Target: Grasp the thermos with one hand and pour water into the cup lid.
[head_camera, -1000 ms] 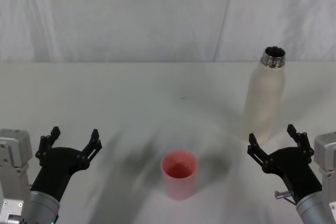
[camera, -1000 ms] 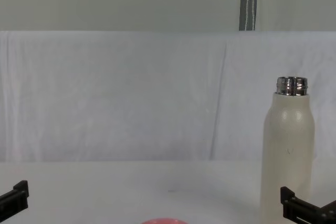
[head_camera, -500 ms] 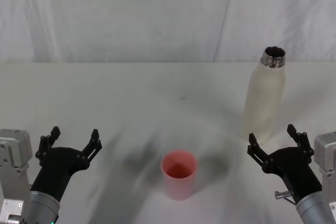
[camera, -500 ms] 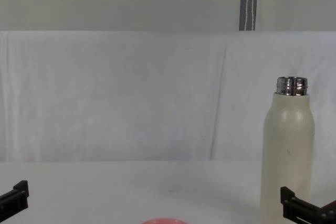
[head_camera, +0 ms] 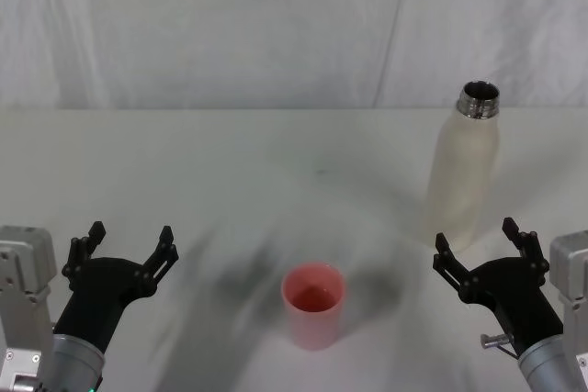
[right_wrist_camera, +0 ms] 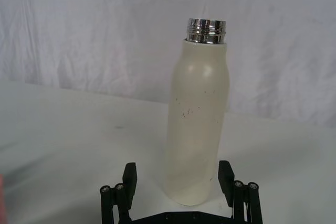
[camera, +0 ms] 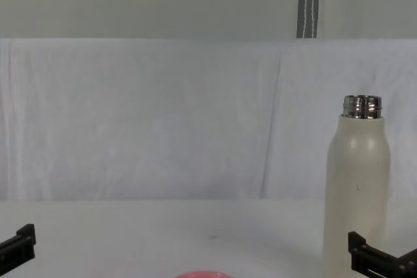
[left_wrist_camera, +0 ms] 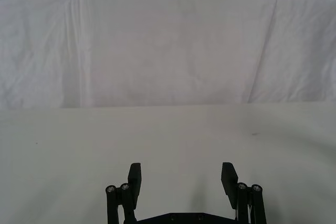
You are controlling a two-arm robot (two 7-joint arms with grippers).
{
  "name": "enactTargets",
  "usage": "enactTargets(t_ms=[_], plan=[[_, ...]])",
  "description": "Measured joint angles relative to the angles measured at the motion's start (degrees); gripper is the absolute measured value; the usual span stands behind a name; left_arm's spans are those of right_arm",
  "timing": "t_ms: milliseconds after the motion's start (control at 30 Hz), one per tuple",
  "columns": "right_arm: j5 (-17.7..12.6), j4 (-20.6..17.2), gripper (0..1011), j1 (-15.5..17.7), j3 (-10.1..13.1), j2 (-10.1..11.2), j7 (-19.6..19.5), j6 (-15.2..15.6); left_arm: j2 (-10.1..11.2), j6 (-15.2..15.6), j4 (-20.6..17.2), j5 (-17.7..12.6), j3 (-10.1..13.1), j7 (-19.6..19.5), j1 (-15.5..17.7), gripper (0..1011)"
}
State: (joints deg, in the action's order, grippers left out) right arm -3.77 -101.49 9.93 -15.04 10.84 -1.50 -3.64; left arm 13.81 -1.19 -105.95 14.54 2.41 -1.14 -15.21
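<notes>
Head view, going left to right: sitting at about 8 o'clock of the white table [head_camera: 276,162], left gripper [head_camera: 122,243], fingers spread apart and gripping nothing, tips pointing toward 12. Standing upright near 6 o'clock, cup lid [head_camera: 313,305], pink-red, mouth facing up, well apart from both grippers. Rising at 2 o'clock, thermos [head_camera: 464,172], cream-white and upright, steel neck uncapped. Hovering at 4 o'clock, just short of the thermos base, right gripper [head_camera: 482,243], fingers likewise spread wide and touching nothing.

Left wrist view: showing the left gripper [left_wrist_camera: 182,176] with its two black fingers [left_wrist_camera: 135,177] held well apart over bare table.

Right wrist view: framing the thermos [right_wrist_camera: 198,121] between the parted fingers [right_wrist_camera: 226,179] of the right gripper [right_wrist_camera: 178,179] (bottle standing just beyond the tips, not between them).

Chest view: showing the thermos [camera: 357,190] at 4 o'clock against a draped white backdrop [camera: 163,115], the cup lid [camera: 195,275] peeking in as a pink rim at 6 o'clock.
</notes>
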Motion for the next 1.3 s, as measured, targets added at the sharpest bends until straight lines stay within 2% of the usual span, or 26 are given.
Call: enactTargets(t_ms=[1300], plan=[[0.0,0.0,1003,0.0,0.0,0.0,0.0,0.0,0.0,0.0,0.0,0.0,0.0,0.0,0.0,1001]])
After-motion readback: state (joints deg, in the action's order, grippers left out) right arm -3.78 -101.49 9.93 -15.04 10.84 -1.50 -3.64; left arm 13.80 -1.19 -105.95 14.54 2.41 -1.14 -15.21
